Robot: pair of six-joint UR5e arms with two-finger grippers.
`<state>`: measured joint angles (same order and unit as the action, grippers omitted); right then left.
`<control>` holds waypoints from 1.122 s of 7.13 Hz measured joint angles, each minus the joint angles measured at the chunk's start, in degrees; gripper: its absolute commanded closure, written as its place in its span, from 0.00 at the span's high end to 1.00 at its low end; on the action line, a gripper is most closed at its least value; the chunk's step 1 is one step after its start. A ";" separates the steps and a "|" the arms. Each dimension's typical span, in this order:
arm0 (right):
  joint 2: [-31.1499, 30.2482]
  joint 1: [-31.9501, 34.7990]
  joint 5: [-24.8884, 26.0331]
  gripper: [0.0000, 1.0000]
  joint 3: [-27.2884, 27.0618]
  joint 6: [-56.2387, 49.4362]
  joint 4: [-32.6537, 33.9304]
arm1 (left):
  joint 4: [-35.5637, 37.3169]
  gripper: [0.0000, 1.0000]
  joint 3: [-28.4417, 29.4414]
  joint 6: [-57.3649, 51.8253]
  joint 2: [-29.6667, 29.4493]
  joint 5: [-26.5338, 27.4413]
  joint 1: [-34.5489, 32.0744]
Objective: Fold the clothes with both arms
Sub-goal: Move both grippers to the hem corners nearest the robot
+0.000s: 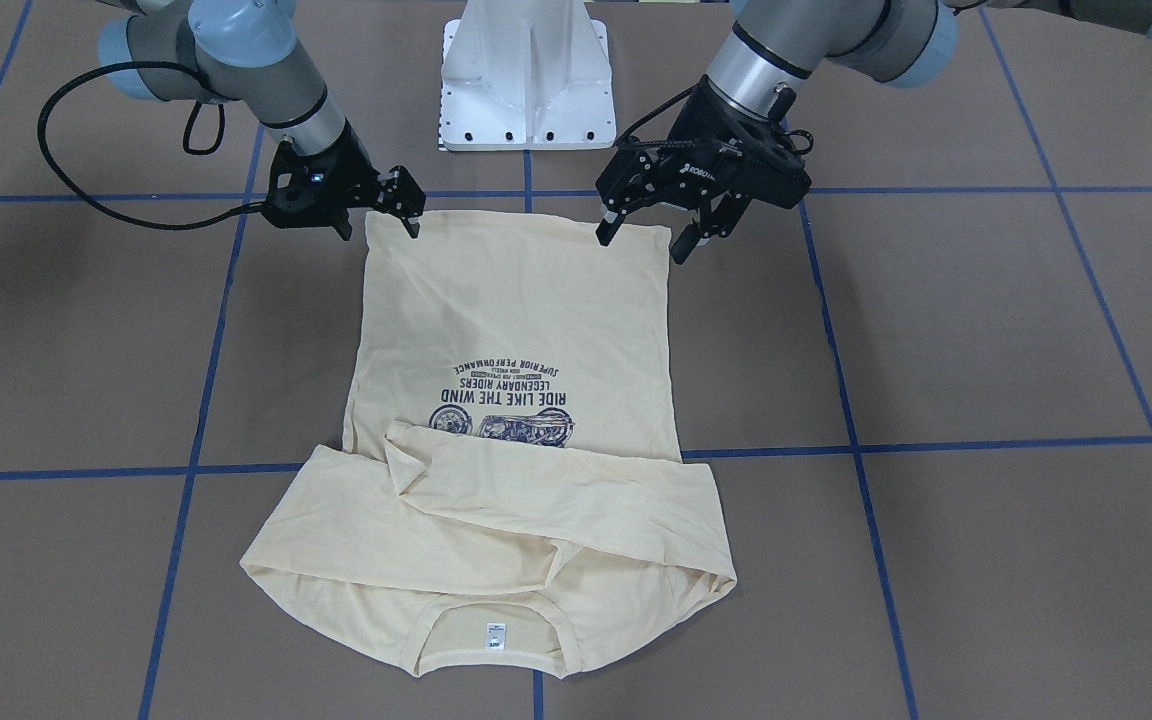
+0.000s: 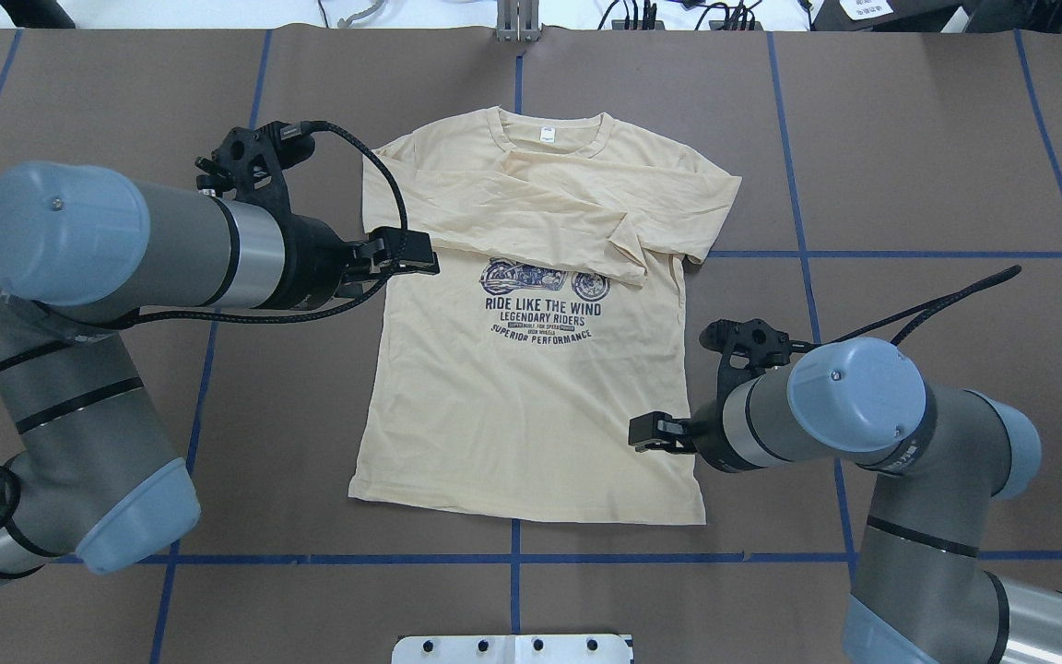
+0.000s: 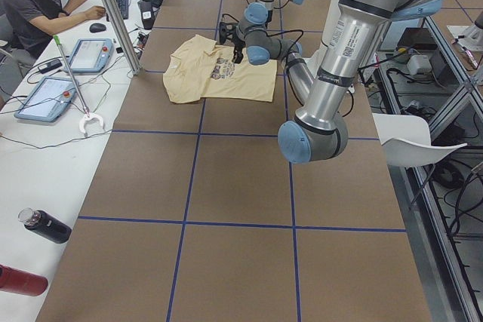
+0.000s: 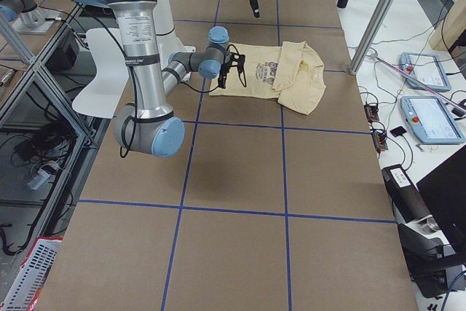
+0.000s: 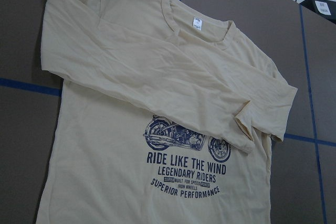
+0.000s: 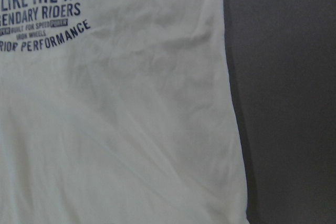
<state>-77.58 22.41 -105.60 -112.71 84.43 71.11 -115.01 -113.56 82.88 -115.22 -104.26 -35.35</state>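
Observation:
The clothes are one cream-yellow long-sleeved T-shirt (image 2: 513, 415) lying flat and print-up, collar away from the robot, hem toward it. Both sleeves (image 2: 540, 207) are folded across the chest, covering the top of the navy print (image 1: 508, 400). My left gripper (image 1: 643, 243) hangs open, raised well above the shirt's left side, holding nothing; its wrist view takes in most of the shirt (image 5: 131, 103). My right gripper (image 1: 379, 233) is open and low beside the shirt's right edge near the hem, with the fabric (image 6: 131, 129) close under its camera.
The white pedestal base (image 1: 526, 80) stands at the robot's edge of the table. Blue tape lines cross the brown table top (image 2: 909, 184). At the operators' side sit a person (image 3: 30, 5), teach pendants (image 3: 90, 54), metal posts (image 3: 113, 13) and bottles (image 3: 45, 225).

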 measured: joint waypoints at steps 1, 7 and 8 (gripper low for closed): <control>-1.20 -1.07 0.27 0.99 0.09 0.08 -0.09 | 0.06 0.99 -0.51 0.00 0.32 0.01 0.04; -2.02 -4.68 0.00 0.86 1.16 0.18 0.49 | 0.14 0.99 -0.62 -0.06 0.52 0.67 0.05; -1.96 -4.90 -0.03 0.82 1.59 0.20 0.51 | 0.14 0.99 -0.61 -0.08 0.52 0.82 0.04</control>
<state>-79.54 17.51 -105.63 -111.12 84.63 71.62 -114.87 -114.17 82.80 -114.70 -103.44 -35.31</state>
